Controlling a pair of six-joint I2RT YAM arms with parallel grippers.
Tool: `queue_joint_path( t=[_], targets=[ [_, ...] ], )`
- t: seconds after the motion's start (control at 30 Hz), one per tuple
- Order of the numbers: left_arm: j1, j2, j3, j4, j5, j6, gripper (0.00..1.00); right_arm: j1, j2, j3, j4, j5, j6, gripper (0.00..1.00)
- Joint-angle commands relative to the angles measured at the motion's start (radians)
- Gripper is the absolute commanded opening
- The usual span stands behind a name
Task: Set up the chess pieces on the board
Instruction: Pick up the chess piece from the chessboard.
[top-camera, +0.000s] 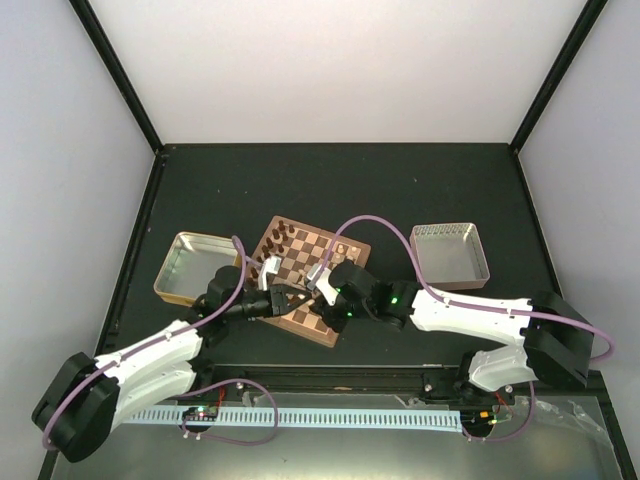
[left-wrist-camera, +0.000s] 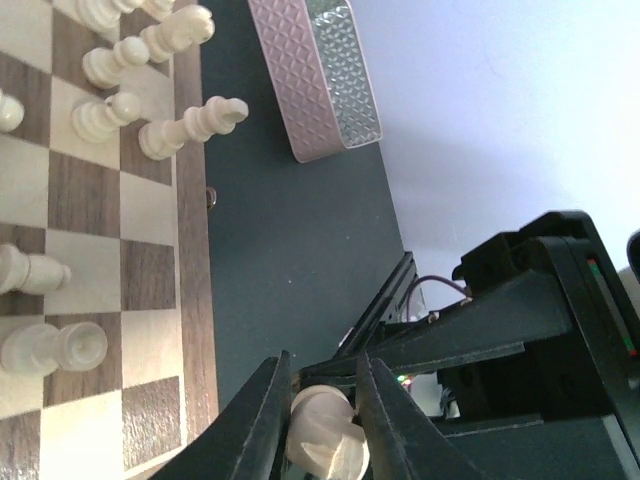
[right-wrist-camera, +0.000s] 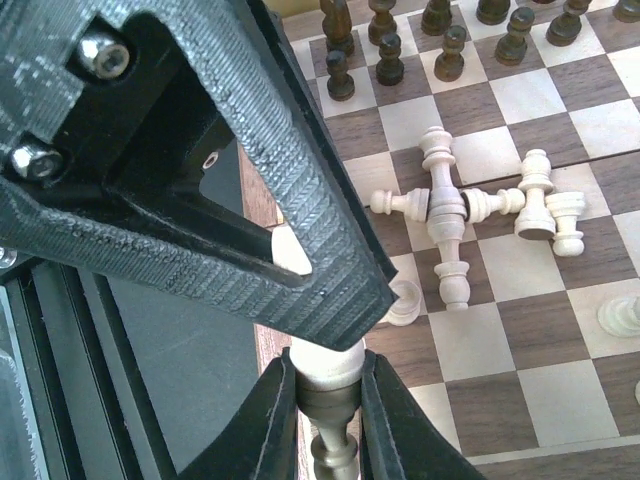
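We find one cream piece (right-wrist-camera: 330, 372) clamped between the fingers of the right gripper (right-wrist-camera: 328, 365), over the near edge of the board (right-wrist-camera: 500, 385). The left gripper (left-wrist-camera: 322, 375) meets it tip to tip there, its own fingers pressed on either side of a pale piece (left-wrist-camera: 320, 440); we cannot tell whether both hold the same one. Further in on the board, several cream men (right-wrist-camera: 450, 215) lie toppled across each other, and behind them the dark men (right-wrist-camera: 440, 45) stand in rows. In the left wrist view more cream men (left-wrist-camera: 150, 50) sit on squares by the rim. Beyond the board, on the black table (top-camera: 400, 190), a gold tray (top-camera: 190, 262) lies to the left and a pink tray (top-camera: 450, 255) to the right.
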Motion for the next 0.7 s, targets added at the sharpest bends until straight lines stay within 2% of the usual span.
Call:
queue_joint_path(
  t=[0.0,0.13,0.4,0.67],
  targets=[
    [0.006,0.011,-0.006,0.091,0.045,-0.02,0.13,0.002,-0.014,-0.004,0.031,0.032,0.015,0.09],
    [0.006,-0.008,0.004,0.043,-0.003,0.018,0.05,-0.004,0.002,-0.004,-0.004,0.098,0.045,0.09],
    [0.006,-0.107,0.108,-0.266,-0.222,0.221,0.05,-0.106,-0.032,-0.06,-0.035,0.117,0.168,0.09],
    [-0.003,-0.08,0.146,-0.259,-0.238,0.28,0.05,-0.131,-0.089,-0.079,-0.047,0.142,0.2,0.09]
  ],
)
